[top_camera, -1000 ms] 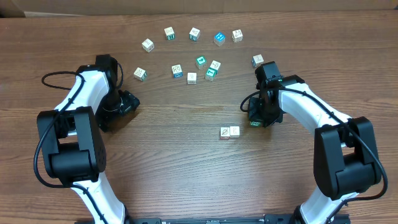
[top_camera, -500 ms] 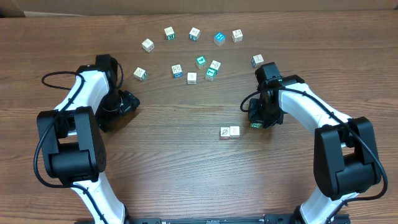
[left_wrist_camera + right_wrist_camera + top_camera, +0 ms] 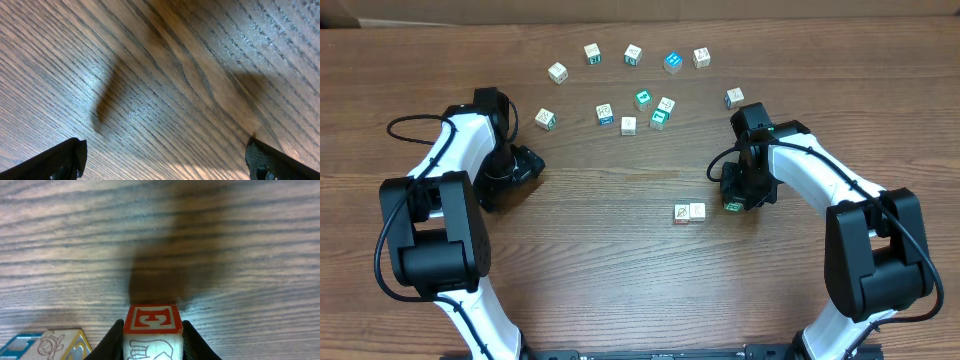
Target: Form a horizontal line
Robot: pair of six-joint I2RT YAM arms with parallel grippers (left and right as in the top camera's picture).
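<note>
Altogether, fifteen small picture cubes sit on a brown wooden bench point(image 3: 620, 285) between two black-and-white robot arms. Twelve loose cubes point(image 3: 628, 125) lie scattered across the far side, several of them with teal or blue faces. The horizontal line point(image 3: 689, 212) counts only two cubes, touching side by side near the middle of the bench. Their top faces are tan-white with small drawings. The fifteenth, the held cube point(image 3: 152, 320), is clenched between the fingers of the right pincer point(image 3: 732, 202), near the line's right end but not touching it. This cube shows a red-framed face with a red letter E, and a white side with a line drawing. The left pincer point(image 3: 523, 167) is released, jaws spread wide over bare wood, well apart from every cube.
</note>
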